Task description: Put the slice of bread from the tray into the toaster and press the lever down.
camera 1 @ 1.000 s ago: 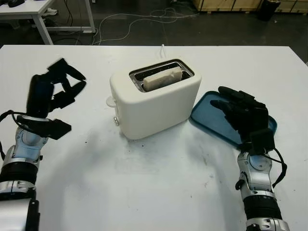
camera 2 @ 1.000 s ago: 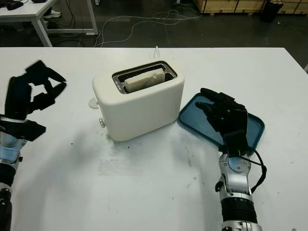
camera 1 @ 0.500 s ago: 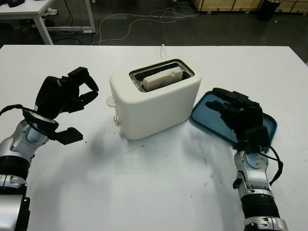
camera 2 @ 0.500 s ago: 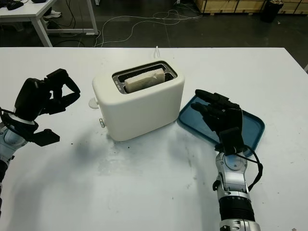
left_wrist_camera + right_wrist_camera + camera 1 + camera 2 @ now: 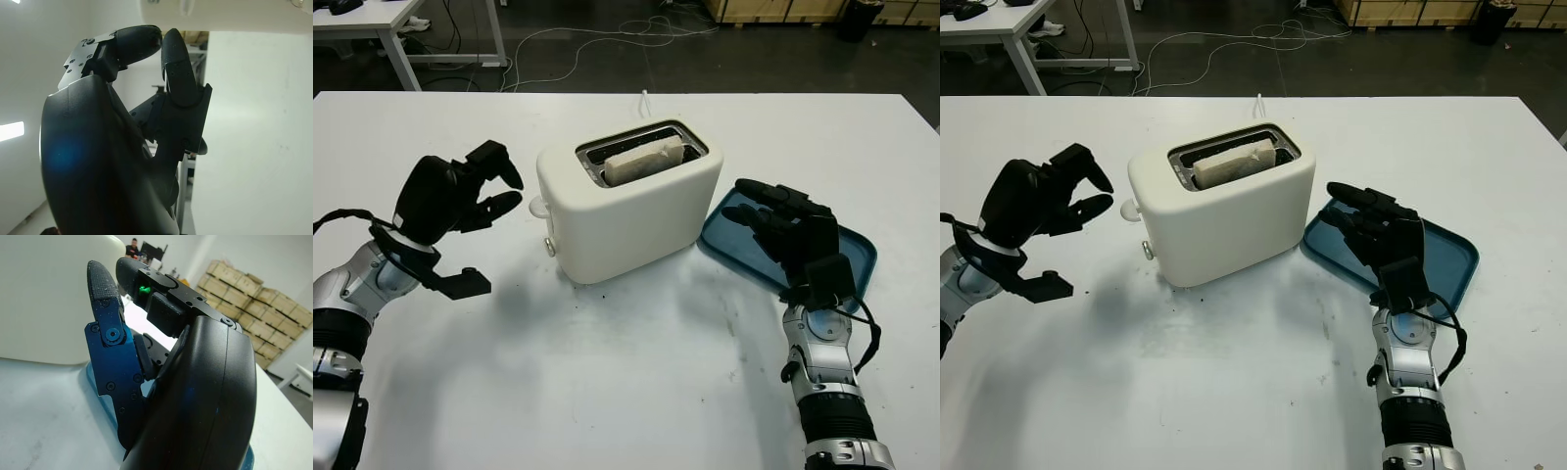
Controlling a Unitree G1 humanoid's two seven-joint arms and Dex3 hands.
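On white table (image 5: 636,392): toaster (image 5: 631,211) holding bread (image 5: 644,160); blue tray (image 5: 857,259). Left hand (image 5: 450,196) curled, empty; right hand (image 5: 793,240) spread. Cables (image 5: 578,44) on dark floor.

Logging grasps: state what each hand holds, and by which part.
Nothing is held. Left hand, fingers curled, is beside the toaster; right hand is open over the tray.
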